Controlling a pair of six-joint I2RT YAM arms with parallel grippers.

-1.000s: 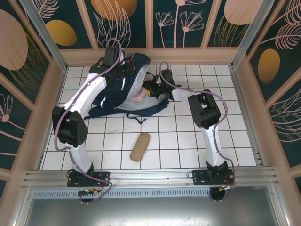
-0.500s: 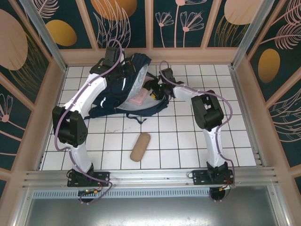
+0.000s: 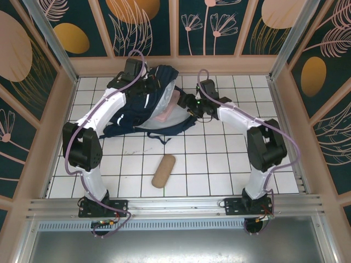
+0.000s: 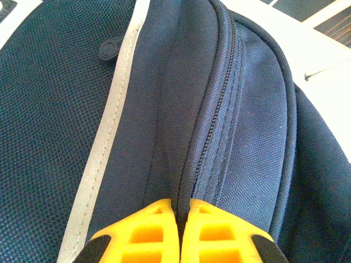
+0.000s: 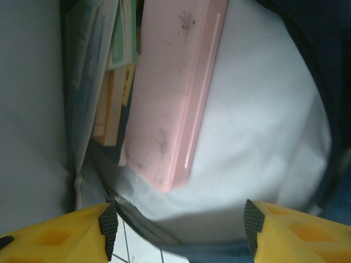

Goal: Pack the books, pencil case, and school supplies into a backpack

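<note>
Right wrist view: your right claw [image 5: 178, 222] stands spread and empty at the mouth of the large navy-blue fabric backpack [image 5: 310, 49], with a pink flat case [image 5: 175, 93] inside. Your left claw [image 4: 180, 219] pinches the backpack's zip seam. If that pinch slips, the mouth may sag shut before the tan oblong pouch [image 3: 163, 171], lying apart on the backpack's near side, goes in.

Navy backpack [image 3: 137, 109] open, pink case [image 5: 175, 93] inside
</note>
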